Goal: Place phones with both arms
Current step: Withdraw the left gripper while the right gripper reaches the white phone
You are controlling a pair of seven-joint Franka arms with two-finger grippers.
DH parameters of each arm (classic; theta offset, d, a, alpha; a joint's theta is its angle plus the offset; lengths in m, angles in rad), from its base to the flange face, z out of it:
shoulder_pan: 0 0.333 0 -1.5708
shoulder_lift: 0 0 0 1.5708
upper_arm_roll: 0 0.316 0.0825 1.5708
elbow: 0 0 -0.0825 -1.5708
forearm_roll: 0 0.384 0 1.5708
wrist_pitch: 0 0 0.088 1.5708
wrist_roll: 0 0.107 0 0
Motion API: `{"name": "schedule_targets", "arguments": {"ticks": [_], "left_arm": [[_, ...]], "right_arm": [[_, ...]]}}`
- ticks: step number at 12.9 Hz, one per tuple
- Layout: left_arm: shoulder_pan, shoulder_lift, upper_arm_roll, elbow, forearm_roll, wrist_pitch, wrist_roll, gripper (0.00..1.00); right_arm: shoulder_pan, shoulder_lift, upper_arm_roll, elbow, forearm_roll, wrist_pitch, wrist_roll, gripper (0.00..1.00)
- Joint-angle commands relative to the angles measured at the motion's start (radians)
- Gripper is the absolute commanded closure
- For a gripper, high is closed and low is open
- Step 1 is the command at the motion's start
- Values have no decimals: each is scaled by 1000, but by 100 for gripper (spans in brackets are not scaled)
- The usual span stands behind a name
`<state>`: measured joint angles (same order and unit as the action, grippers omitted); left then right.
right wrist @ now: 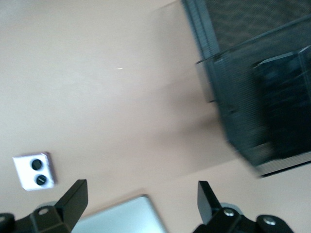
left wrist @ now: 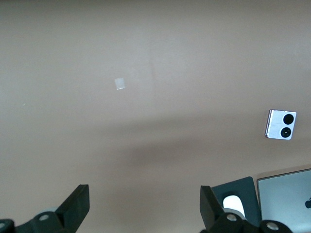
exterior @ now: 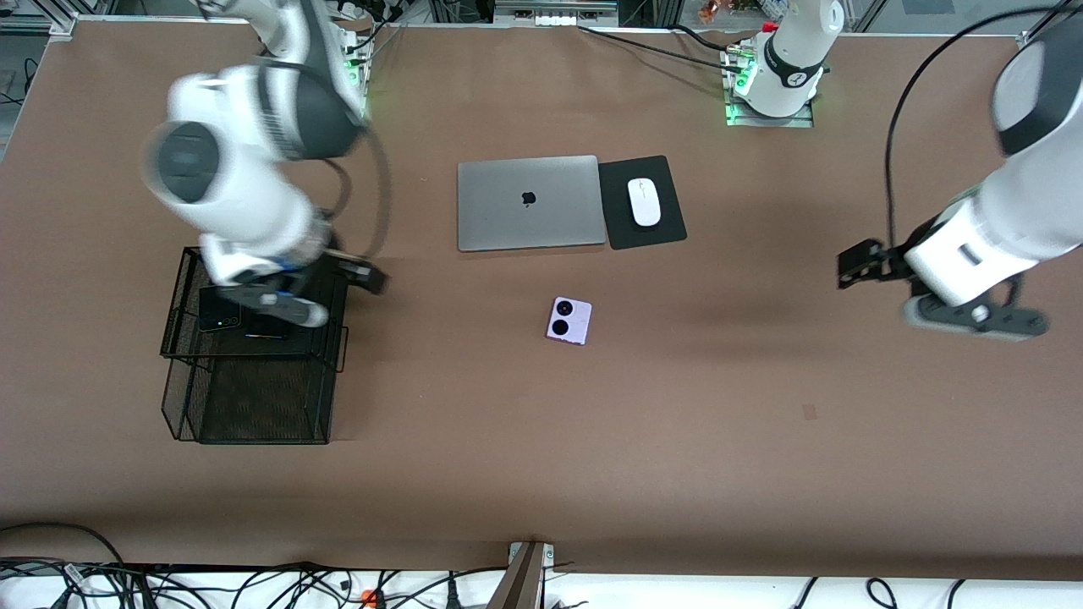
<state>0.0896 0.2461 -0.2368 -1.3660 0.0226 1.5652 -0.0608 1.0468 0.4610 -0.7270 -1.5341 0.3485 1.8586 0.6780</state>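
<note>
The right gripper's [right wrist: 141,206] fingers [right wrist: 73,199] stand spread wide with nothing between them, up in the air beside the upper tier of a black wire-mesh rack [exterior: 254,355] at the right arm's end of the table [exterior: 541,474]. In the right wrist view the rack [right wrist: 252,97] shows past one fingertip, a dark slab lying in its upper tray. From the front camera that upper tray holds a small squarish black flip phone [exterior: 219,315] with a tiny green light, and just beside it a long slim black slab phone [exterior: 266,331], partly hidden under the arm. The lower tray, nearer the front camera, shows only mesh.

The left gripper's [left wrist: 145,206] fingers [left wrist: 77,203] are likewise released and hold nothing, hanging over bare table toward the left arm's end.

The lilac-white flip phone [exterior: 568,320] lies flat on the table between the two grippers, well apart from both sets of fingers, its two black circles facing up. It lies nearer the front camera than the closed grey laptop [exterior: 531,203]. Beside the laptop, a white mouse [exterior: 644,202] rests on a black pad [exterior: 668,233].
</note>
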Motion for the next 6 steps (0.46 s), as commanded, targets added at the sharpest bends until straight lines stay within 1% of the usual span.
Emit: {"name": "schedule_targets", "arguments": {"ticks": [1, 2, 3, 4, 5, 6], "left_arm": [[-115, -174, 215, -190, -50, 82, 19, 0], [-123, -244, 237, -293, -47, 132, 22, 0], [-131, -299, 272, -358, -44, 169, 24, 0], [-148, -306, 302, -370, -50, 168, 24, 0], [-146, -301, 301, -355, -52, 151, 22, 0], [-145, -285, 301, -331, -50, 144, 22, 0]], "right_arm": [[-13, 166, 113, 161, 17, 84, 254, 0], [-13, 217, 157, 201, 17, 127, 347, 0], [-13, 264, 193, 239, 15, 170, 410, 0], [-11, 300, 224, 267, 14, 201, 448, 0], [-10, 329, 256, 284, 10, 230, 471, 0], [11, 353, 270, 291, 6, 260, 497, 0]]}}
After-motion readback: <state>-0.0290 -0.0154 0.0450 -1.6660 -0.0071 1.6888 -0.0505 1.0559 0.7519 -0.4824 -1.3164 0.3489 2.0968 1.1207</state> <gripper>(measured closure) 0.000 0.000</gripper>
